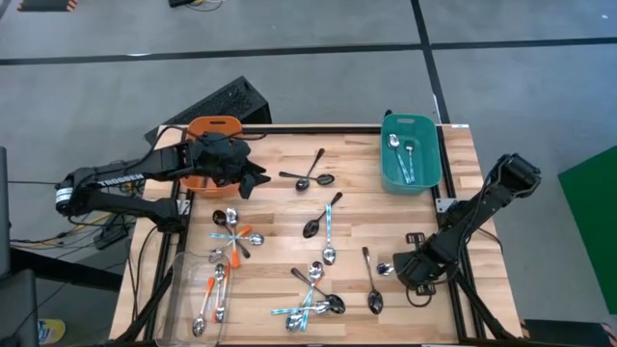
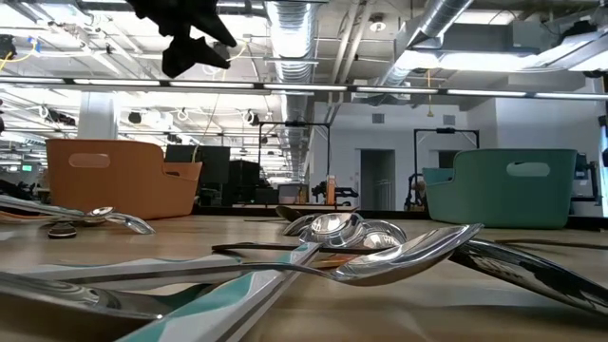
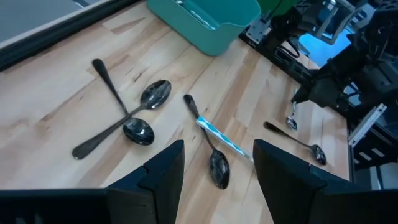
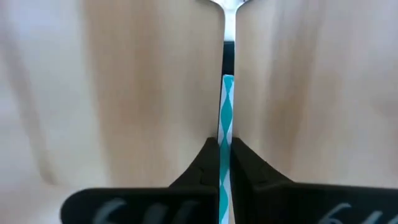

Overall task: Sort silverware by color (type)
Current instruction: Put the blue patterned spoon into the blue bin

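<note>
Many spoons (image 1: 329, 234) on wooden table (image 1: 463, 202)

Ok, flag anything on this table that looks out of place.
Nothing looks damaged or spilled. The loose spoons lie crossed in mixed-colour heaps, as unsorted ones would. The right gripper is shut on a blue-handled spoon.

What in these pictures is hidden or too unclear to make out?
- Orange bin: the left arm covers its inside in the high view.
- Blue-handled spoon: the right gripper shuts on it; its bowl is cut off in the right wrist view.
- Nearest spoons: blurred in the low view.
</note>
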Available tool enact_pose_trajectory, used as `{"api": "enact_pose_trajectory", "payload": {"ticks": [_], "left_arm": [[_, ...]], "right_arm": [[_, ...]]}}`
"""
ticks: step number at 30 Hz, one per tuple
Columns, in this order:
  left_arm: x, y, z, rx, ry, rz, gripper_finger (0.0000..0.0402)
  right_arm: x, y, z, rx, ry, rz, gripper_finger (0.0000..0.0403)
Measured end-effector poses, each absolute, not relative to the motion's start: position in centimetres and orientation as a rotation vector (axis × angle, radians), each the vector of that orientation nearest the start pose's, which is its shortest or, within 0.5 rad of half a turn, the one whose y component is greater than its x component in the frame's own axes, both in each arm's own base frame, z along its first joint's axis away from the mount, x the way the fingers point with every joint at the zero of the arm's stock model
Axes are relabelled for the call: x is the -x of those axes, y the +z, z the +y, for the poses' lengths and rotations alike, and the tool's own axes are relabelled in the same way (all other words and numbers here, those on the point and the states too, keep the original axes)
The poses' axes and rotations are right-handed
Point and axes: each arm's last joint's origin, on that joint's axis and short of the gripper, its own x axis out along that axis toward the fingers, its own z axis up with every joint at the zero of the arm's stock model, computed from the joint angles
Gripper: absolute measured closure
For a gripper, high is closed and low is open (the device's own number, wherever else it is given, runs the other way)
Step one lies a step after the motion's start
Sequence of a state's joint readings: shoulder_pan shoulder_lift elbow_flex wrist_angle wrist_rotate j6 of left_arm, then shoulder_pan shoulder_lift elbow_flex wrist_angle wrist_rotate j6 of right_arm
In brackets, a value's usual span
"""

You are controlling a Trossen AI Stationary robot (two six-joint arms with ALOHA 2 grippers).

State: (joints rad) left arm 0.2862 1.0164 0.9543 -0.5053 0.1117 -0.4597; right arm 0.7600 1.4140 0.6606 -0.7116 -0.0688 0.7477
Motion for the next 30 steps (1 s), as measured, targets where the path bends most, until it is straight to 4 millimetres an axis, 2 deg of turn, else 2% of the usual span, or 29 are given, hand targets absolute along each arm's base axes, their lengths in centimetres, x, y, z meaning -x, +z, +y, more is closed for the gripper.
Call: {"api": "enact_pose_trajectory", "payload": {"ticks": [4,9,13,19,25,30], "left_arm": [[-20.5,32.1,5.0,0.547,0.306,0.511,0.0223],[-20.6,32.1,4.3,0.533,0.323,0.508,0.0223],[-20.7,32.1,4.0,0.547,0.319,0.508,0.0223],[-20.8,32.1,3.6,0.572,0.313,0.509,0.0223],[-20.9,32.0,2.8,0.587,0.302,0.517,0.0223],[-20.8,31.9,2.2,0.578,0.305,0.536,0.0223]], "right_arm": [[-16.4,15.2,14.6,-0.176,0.044,1.446,0.0381],[-18.5,15.8,13.7,-0.295,-0.087,1.319,0.0381],[-20.2,16.4,11.9,-0.408,-0.210,1.270,0.0379],[-23.4,18.3,8.8,-0.517,-0.277,1.162,0.0378],[-25.8,22.2,4.8,-0.614,-0.321,1.000,0.0377],[-25.9,26.5,0.6,-0.652,-0.378,0.843,0.0377]]}}
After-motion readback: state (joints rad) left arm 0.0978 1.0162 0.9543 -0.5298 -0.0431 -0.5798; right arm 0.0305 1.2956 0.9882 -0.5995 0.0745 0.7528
